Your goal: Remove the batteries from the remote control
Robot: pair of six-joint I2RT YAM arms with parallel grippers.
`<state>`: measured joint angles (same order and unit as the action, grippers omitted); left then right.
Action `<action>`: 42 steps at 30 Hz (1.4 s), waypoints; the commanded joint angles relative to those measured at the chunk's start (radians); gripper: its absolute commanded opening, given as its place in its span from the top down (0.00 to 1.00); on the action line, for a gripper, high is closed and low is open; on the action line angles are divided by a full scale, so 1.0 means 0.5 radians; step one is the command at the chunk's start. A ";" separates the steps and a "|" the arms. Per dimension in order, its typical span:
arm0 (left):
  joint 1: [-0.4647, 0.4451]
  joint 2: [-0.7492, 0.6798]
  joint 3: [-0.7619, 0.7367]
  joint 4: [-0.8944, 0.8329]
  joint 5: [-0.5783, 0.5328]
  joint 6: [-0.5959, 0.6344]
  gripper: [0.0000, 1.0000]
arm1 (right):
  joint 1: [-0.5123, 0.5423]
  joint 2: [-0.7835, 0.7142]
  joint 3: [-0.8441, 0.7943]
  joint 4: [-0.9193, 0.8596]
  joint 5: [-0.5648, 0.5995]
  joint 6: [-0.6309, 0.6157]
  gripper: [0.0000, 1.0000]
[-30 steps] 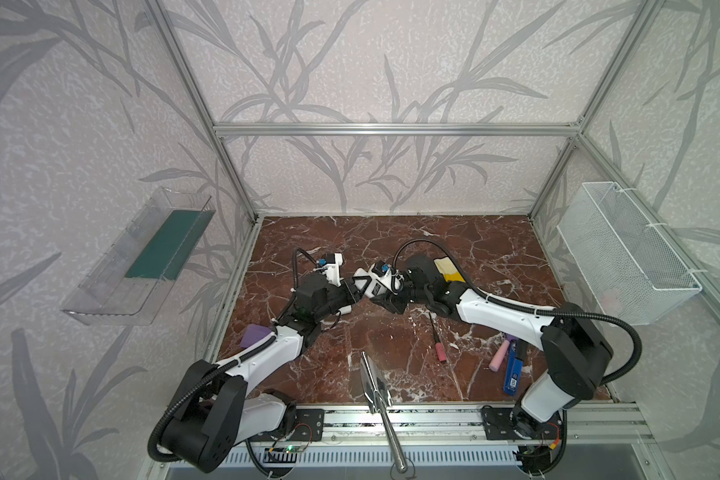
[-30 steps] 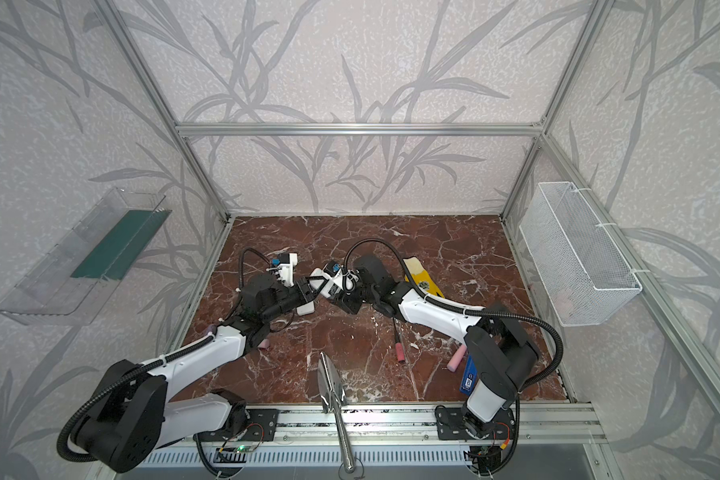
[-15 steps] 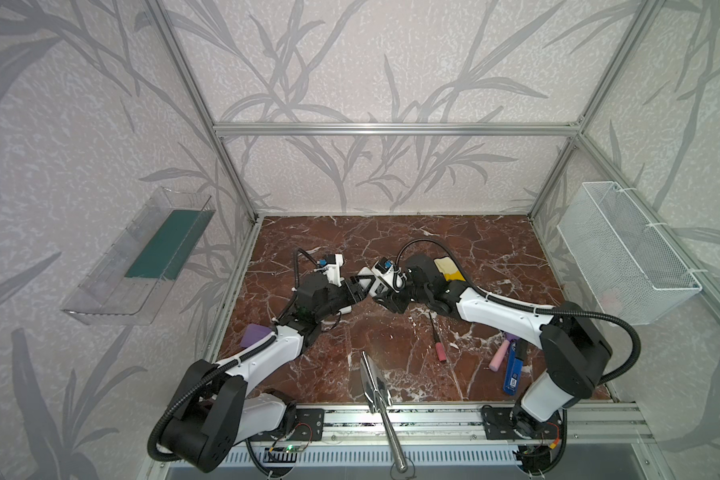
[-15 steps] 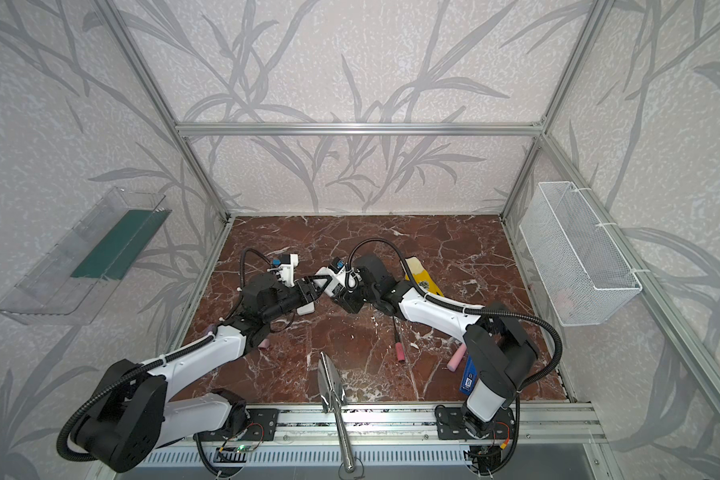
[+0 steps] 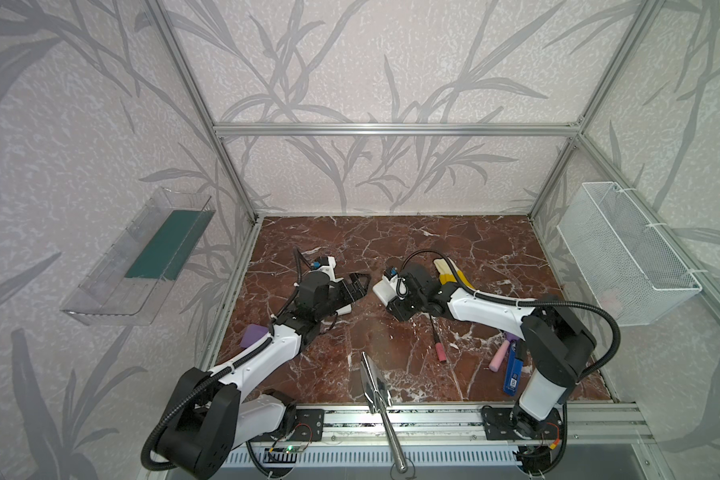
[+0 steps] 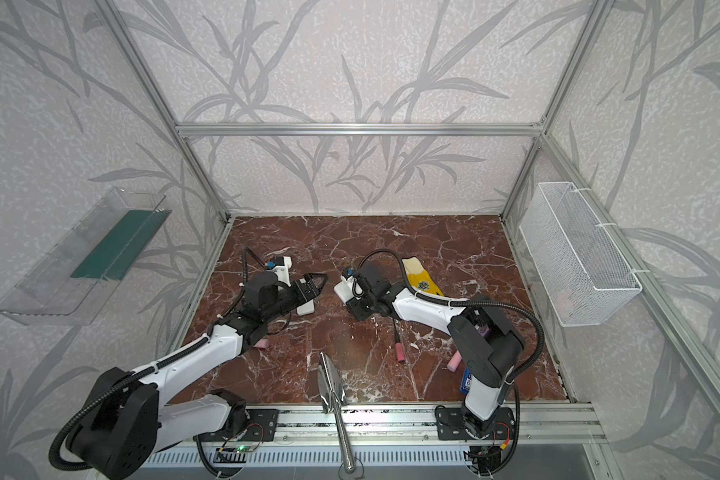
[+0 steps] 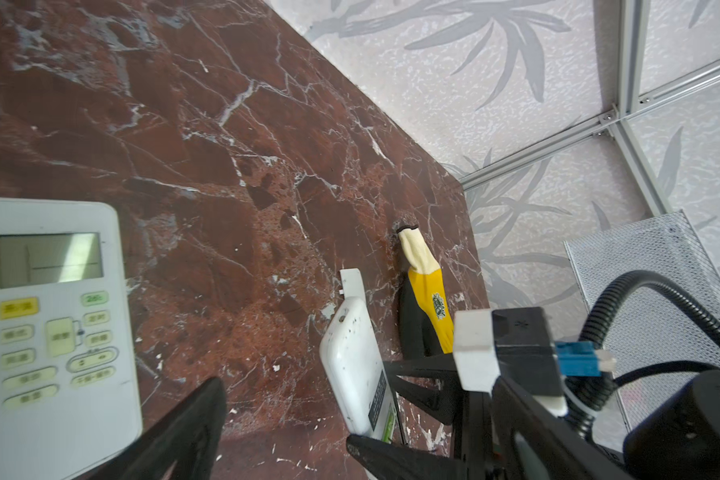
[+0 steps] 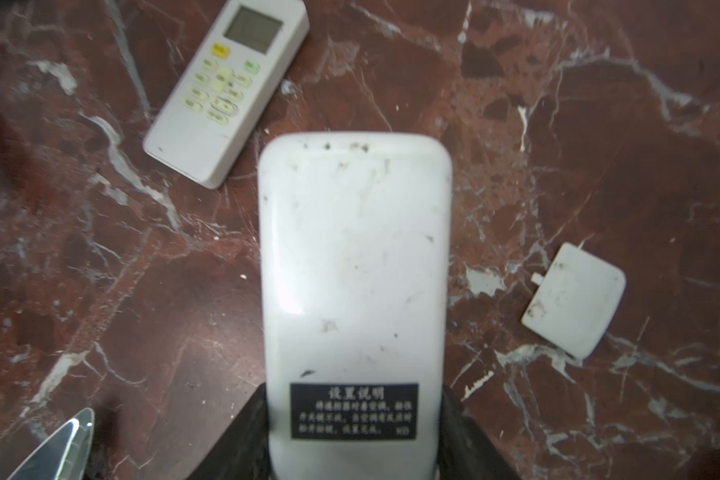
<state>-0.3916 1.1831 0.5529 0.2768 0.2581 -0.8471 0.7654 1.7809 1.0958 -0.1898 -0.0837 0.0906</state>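
Note:
My right gripper (image 8: 354, 440) is shut on a white remote control (image 8: 354, 270), held by its sides with its back and a black label facing the wrist camera. In the left wrist view the same remote control (image 7: 352, 365) shows a lime green sliver, one of the batteries (image 7: 388, 426), at its open end. Its white cover (image 8: 574, 299) lies loose on the marble. My left gripper (image 7: 287, 449) stands open and empty, a short way from that remote. In both top views the left gripper (image 5: 360, 282) points toward the right arm.
A second remote (image 8: 225, 91) lies face up beside my left gripper. A yellow glove (image 5: 454, 274), a pink-handled screwdriver (image 5: 437, 347), a pink cylinder (image 5: 497, 359), a blue lighter (image 5: 513, 374) and a metal trowel (image 5: 373, 382) lie around. A wire basket (image 5: 624, 257) hangs on the right wall.
My left gripper has opened wide and drawn back to the left, away from the remote in my right gripper. The right arm has moved lower and a little sideways.

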 commanded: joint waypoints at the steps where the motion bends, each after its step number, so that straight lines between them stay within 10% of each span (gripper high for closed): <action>1: 0.004 -0.044 0.058 -0.228 -0.187 -0.002 0.01 | -0.003 0.105 0.134 -0.249 0.099 0.126 0.77; 31: 0.004 -0.016 0.071 -0.263 -0.204 0.004 0.02 | 0.014 0.359 0.384 -0.508 0.198 0.363 0.53; 42: 0.003 -0.037 0.051 -0.270 -0.206 0.004 0.01 | 0.028 0.345 0.433 -0.544 0.215 0.345 0.27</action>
<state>-0.3916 1.1713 0.5568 0.1349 0.1757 -0.8478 0.7734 1.9598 1.2823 -0.4332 0.0113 0.2649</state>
